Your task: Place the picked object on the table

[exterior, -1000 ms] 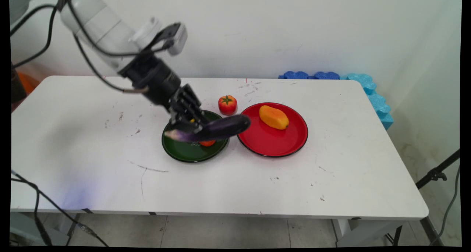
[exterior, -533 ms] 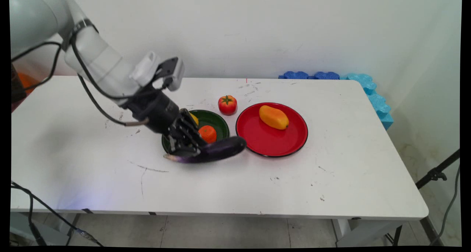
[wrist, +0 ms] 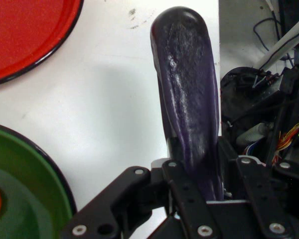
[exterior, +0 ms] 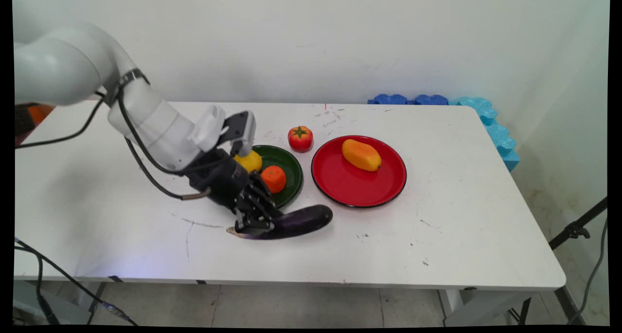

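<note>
The gripper (exterior: 253, 221) is low over the table (exterior: 476, 236), on the near side of the middle, with its jaws closed around the stem end of a dark purple eggplant (exterior: 291, 222). The eggplant lies roughly level, held in the air clear of the surface. In the hand view the eggplant (wrist: 189, 114) runs straight out from between the fingers (wrist: 189, 209).

Just behind it sits a green plate (exterior: 290, 170) holding a yellow fruit (exterior: 249, 161) and an orange fruit (exterior: 273, 178). A tomato (exterior: 300, 138) stands on the table past that plate, toward the far edge. To the right, a red plate (exterior: 359, 189) carries a mango (exterior: 361, 154).

The eggplant is on neither plate and is not yet released.
</note>
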### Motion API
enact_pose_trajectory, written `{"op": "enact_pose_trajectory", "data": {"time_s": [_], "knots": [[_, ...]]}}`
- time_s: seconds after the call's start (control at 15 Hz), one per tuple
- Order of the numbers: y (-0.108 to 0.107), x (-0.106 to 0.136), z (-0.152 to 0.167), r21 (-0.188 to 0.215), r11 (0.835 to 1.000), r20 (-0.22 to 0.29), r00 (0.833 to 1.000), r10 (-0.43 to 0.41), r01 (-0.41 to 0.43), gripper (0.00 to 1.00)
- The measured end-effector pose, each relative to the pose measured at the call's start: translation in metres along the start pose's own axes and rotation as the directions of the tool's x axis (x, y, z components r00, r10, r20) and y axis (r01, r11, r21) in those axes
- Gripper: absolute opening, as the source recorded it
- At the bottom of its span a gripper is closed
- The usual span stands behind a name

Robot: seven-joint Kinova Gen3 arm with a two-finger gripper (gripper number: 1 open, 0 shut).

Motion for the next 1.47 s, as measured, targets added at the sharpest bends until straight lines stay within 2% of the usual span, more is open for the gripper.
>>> {"op": "enact_pose_trajectory", "data": {"time_s": [0.67,1.27,1.33,1.47], "knots": [[0.002,-0.017,0.044,0.031,0.999,0.003,1.0,-0.019,0.019,0.0],[0.001,-0.025,0.063,0.045,0.999,-0.002,1.0,-0.021,0.021,0.0],[0.001,-0.025,0.064,0.046,0.999,-0.003,1.0,-0.018,0.019,1.0],[0.001,-0.025,0.066,0.047,0.999,-0.007,1.0,-0.014,0.014,1.0]]}}
